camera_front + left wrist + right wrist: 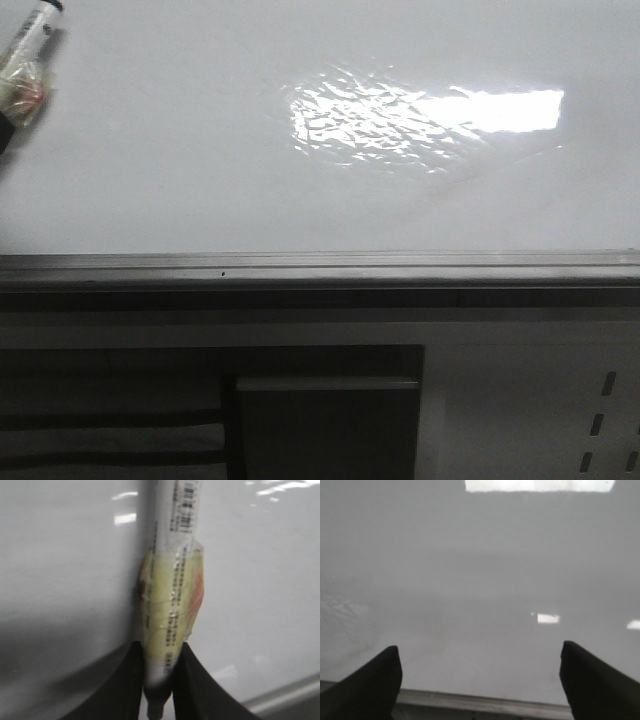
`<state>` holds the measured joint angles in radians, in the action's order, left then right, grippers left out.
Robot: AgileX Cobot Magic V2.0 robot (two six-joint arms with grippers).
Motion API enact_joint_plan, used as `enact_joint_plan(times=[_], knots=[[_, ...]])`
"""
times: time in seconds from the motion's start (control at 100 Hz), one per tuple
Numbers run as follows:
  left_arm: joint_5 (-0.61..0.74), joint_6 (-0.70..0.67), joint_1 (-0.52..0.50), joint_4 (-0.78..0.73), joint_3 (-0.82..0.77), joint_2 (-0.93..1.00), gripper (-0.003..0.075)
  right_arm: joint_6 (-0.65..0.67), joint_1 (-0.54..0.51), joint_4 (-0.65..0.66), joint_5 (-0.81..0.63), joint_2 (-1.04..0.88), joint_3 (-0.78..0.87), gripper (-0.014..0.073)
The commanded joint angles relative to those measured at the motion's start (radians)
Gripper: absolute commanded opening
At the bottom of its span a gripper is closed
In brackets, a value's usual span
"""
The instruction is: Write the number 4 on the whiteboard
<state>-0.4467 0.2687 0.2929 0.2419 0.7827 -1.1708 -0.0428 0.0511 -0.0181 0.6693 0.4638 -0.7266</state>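
Left tool (pixel 159 672) grips taped marker (pixel 172 605) (whiteboard (pixel 200 150) unmarked); right tool (pixel 480 672) spread.

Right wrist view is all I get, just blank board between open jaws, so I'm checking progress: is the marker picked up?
Observer: Yes. The left gripper is shut on the marker, which has tape round its barrel.
Operator: Where is it?
Observer: In the front view, at the whiteboard's upper left.
Operator: Any stroke of the 4 yet?
Observer: None shows in the front view, only a bright light reflection.
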Motion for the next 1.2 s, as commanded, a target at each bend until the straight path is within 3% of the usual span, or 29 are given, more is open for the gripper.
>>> enact_joint_plan(times=[0.0,0.08,0.26,0.39,0.53,0.66,0.92,1.19], knots=[[-0.173,0.118,0.047,0.011,0.121,0.015,-0.002,-0.035,-0.005,-0.029,0.065,0.07,-0.112,0.0575],[-0.318,0.188,0.095,0.021,0.204,0.015,-0.002,-0.155,-0.005,-0.112,0.145,0.124,-0.175,0.0575],[-0.515,0.34,0.223,0.039,0.327,0.013,-0.002,-0.653,-0.005,-0.521,0.303,0.245,-0.282,0.0575],[-0.525,0.415,0.323,0.039,0.371,0.013,-0.002,-0.882,-0.001,-0.667,0.446,0.349,-0.34,0.0574],[-0.516,0.459,0.42,0.039,0.392,0.013,-0.002,-1.069,0.066,-0.751,0.481,0.446,-0.362,0.0574],[-0.495,0.459,0.479,0.039,0.392,0.013,-0.002,-1.149,0.185,-0.771,0.432,0.521,-0.362,0.0568],[-0.483,0.459,0.51,0.039,0.392,0.013,-0.002,-1.192,0.442,-0.775,0.281,0.654,-0.415,0.0452],[-0.483,0.459,0.51,0.034,0.392,0.013,-0.002,-1.192,0.54,-0.771,0.241,0.777,-0.485,0.0431]])
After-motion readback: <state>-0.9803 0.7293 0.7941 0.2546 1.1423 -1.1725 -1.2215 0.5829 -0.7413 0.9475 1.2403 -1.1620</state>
